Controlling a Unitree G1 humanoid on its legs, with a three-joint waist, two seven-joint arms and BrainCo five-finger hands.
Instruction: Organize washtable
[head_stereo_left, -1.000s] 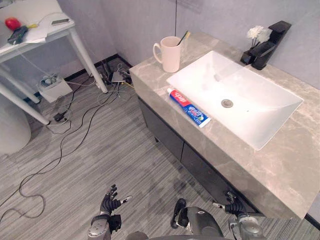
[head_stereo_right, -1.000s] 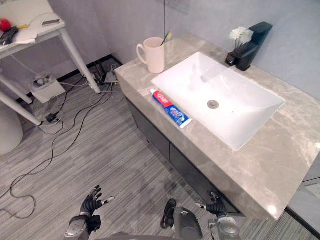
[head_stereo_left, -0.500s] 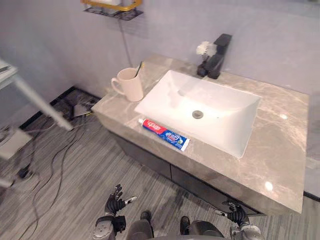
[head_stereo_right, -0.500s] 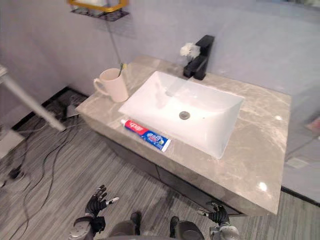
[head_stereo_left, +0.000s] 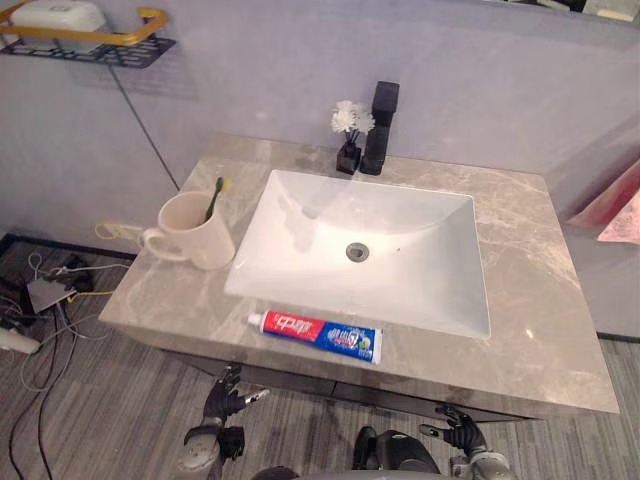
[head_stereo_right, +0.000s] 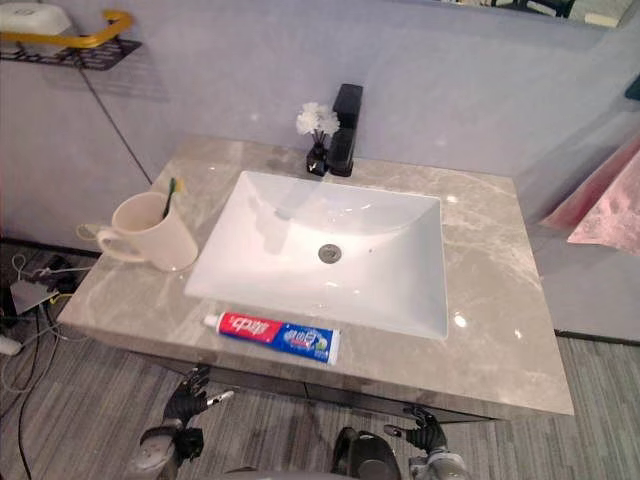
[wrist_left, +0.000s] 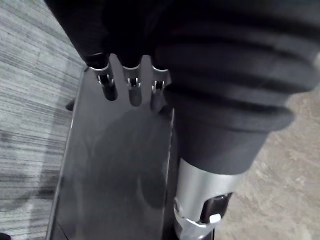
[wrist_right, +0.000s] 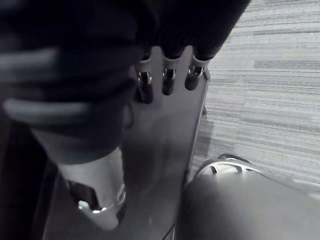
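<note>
Left hand and right hand hang low and empty, fingers loosely spread.
Both sit below the front edge of the grey marble countertop. Beyond the left hand a red-and-blue toothpaste tube lies along the white rectangular basin; farther out to that hand's left stands a cream ceramic mug holding a green toothbrush.

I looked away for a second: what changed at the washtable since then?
Nothing on the washtable moved; only the camera swung to face it. Toothpaste stays before the sink, mug with toothbrush beside it. Left hand and right hand still hang low, open.
</note>
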